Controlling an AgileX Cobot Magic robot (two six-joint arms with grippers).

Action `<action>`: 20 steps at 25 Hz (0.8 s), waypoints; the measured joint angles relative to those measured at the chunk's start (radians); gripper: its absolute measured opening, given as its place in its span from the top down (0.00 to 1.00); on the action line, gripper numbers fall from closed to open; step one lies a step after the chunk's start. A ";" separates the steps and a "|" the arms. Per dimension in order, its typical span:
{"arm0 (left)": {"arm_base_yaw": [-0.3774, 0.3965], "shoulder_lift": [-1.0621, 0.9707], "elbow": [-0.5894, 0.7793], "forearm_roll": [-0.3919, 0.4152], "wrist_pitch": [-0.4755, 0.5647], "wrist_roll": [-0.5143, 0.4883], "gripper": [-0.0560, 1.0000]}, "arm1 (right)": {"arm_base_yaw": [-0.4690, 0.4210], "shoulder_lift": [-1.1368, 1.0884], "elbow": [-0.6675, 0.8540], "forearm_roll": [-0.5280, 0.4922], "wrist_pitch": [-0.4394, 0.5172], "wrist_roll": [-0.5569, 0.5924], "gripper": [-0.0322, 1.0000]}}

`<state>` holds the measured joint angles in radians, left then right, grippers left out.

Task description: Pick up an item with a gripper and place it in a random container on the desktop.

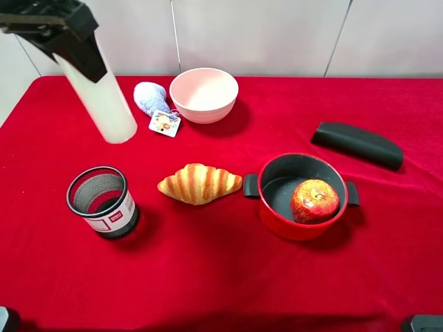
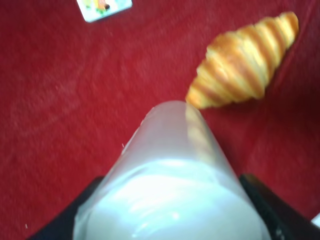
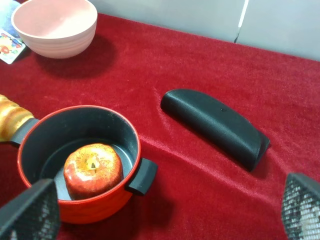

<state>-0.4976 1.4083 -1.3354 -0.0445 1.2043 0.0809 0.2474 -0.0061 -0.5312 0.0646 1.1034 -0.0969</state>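
— Where is the candle?
— Upper left of the high view. The left gripper (image 1: 69, 41) is clenched around the top of the candle (image 1: 97, 83). The candle leans, its lower end pointing toward the middle of the frame, well above the cloth (image 1: 221, 277).
— Why grip it so high?
— I judge it leaves the long lower part free to slide into a container. The left wrist view looks down its length, with a dark jaw pressed on either side.
— Which container?
— The cup (image 1: 102, 200) at lower left is nearest, and it is empty. The pot (image 1: 277, 221), right of centre, already holds an apple (image 1: 315, 200). The bowl (image 1: 204, 93) sits at upper centre.
— Anything in the way?
— The croissant (image 1: 199, 183) lies mid-frame, beside the cup but apart from it. A straight path from candle to cup should miss it.
— The other arm?
— The right gripper (image 3: 165, 220) is released, fingers wide apart, over the cloth near the pot. It holds nothing.
— The risk?
— The candle is tall and the cup looks light. Lowered at a tilt, the candle may tip the cup, so it needs righting first.
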 joint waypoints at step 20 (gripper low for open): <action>-0.097 -0.047 0.119 0.026 -0.001 -0.062 0.47 | 0.000 0.000 0.000 0.003 0.000 0.000 0.30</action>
<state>-0.5942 1.3609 -1.2159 -0.0181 1.2034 0.0193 0.2474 -0.0061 -0.5312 0.0671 1.1034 -0.0969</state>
